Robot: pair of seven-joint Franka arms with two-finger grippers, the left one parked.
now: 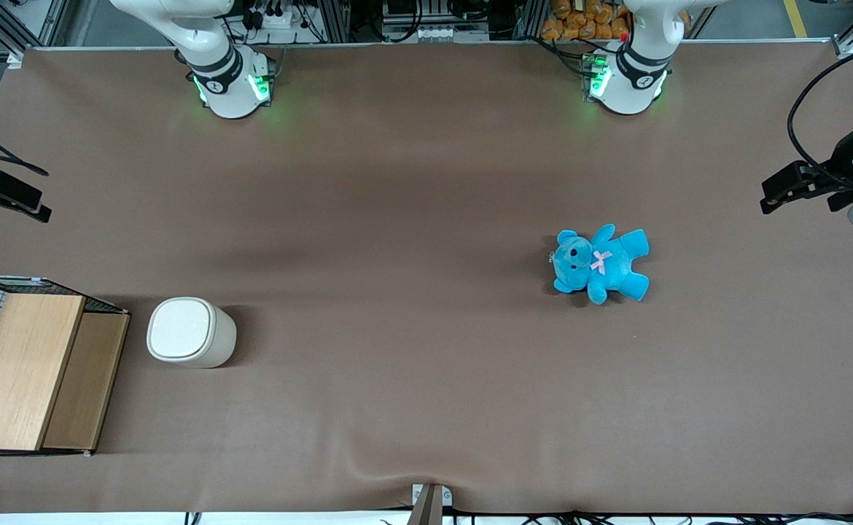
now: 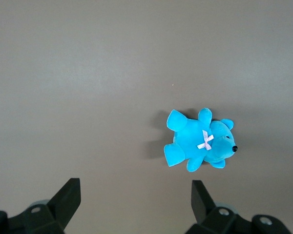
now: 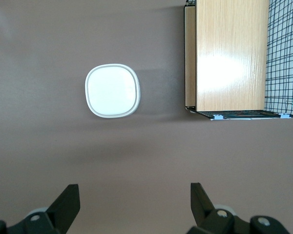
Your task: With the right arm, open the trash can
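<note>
Right arm's gripper (image 3: 132,207) poised high over brown table (image 1: 426,182), fingers (image 3: 68,202) spread wide and gripping nothing, wooden box (image 1: 29,372) at table's edge, lid-shut trash can (image 1: 190,332) just beside it, blue teddy bear (image 1: 600,264) well apart toward parked arm's end

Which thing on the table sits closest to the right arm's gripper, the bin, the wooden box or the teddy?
The trash can. The open gripper hangs above the table near it; the wooden box lies slightly farther, the teddy toward the parked arm's end.
</note>
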